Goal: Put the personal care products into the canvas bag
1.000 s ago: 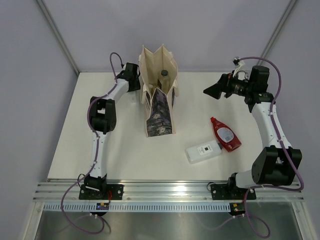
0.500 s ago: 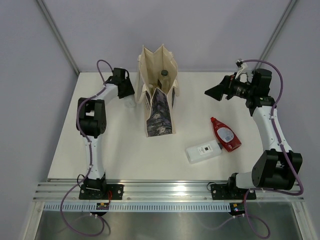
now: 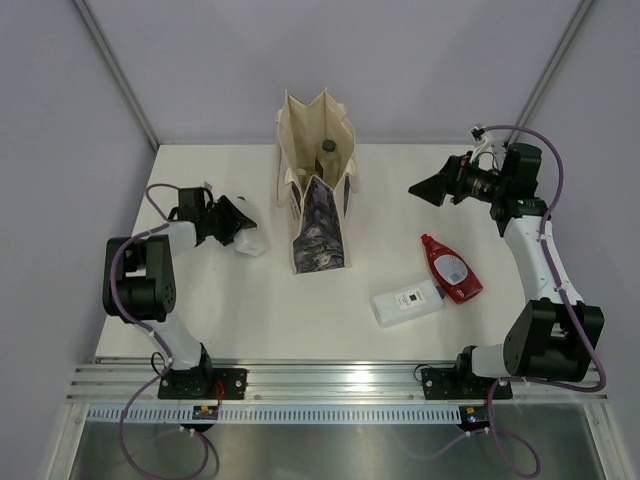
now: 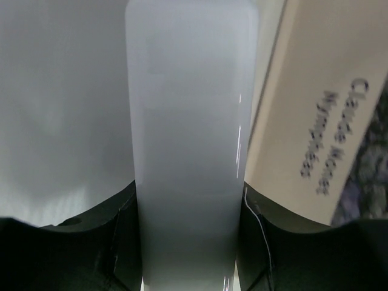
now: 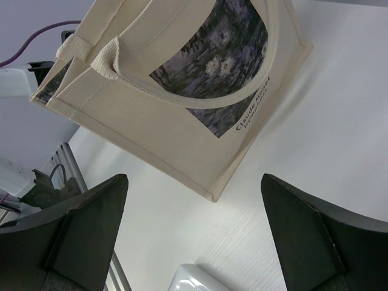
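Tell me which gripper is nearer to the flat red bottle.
Right. The right gripper hangs open just beyond the flat red bottle; the left gripper, across the canvas bag, holds a white tube.

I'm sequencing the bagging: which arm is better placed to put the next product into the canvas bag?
Left. The left gripper holds the white tube beside the canvas bag; the right gripper hangs open and empty, the flat red bottle and white rectangular bottle lying on the table.
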{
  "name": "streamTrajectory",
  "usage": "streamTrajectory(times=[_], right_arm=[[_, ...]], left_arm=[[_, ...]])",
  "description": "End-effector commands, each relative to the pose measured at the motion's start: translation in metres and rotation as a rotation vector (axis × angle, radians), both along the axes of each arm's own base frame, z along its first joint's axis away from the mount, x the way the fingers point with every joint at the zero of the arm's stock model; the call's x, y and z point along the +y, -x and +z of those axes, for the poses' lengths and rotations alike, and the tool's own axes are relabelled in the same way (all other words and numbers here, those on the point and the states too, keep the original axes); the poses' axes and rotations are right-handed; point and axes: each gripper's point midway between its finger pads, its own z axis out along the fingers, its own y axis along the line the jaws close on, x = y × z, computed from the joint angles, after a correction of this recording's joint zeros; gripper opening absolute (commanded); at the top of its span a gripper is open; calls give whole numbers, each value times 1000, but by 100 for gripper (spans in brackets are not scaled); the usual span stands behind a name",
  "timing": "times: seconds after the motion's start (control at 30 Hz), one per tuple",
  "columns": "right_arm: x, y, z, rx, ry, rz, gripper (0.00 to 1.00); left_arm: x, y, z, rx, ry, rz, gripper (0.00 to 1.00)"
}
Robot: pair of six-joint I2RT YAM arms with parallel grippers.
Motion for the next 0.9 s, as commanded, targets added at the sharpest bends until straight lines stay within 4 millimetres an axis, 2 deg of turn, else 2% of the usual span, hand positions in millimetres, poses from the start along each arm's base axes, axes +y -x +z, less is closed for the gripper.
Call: streamTrajectory(times=[0.0, 0.03, 0.23, 0.27, 0.43, 0.47, 0.53, 0.57, 0.67, 0.7, 0.77, 0.8, 0.87], right_arm=[[2, 8, 12, -58, -7, 34, 99], [3, 8, 12, -59, -6, 38, 100], [3, 15, -2, -59, 39, 87, 100], [2, 14, -4, -55, 47, 81, 99], [1, 13, -9, -62, 64, 86, 100], [1, 13, -10, -59, 64, 86, 99], [1, 12, -12, -56, 63, 88, 100], [1, 11, -11, -56, 63, 88, 99], [0, 8, -14, -55, 65, 89, 100], [0, 7, -14, -58, 66, 89, 100], [0, 6, -15, -54, 66, 91, 100], [0, 6, -15, -57, 67, 91, 100], [0, 6, -15, -58, 67, 92, 100]], left_arm=[[-31, -4, 105, -347, 187, -133, 0], [-32, 7, 111, -371, 196, -137, 0], [-39, 48, 138, -439, 250, -144, 0], [-40, 57, 156, -489, 253, -148, 0], [-42, 89, 197, -615, 270, -132, 0], [-42, 98, 212, -659, 284, -123, 0], [-42, 106, 232, -723, 295, -120, 0], [-44, 112, 250, -766, 314, -120, 0], [-49, 119, 281, -832, 342, -143, 0], [-52, 121, 298, -862, 344, -160, 0], [-63, 124, 316, -892, 348, -201, 0], [-64, 121, 332, -912, 342, -209, 0], [-81, 123, 347, -932, 349, -263, 0]])
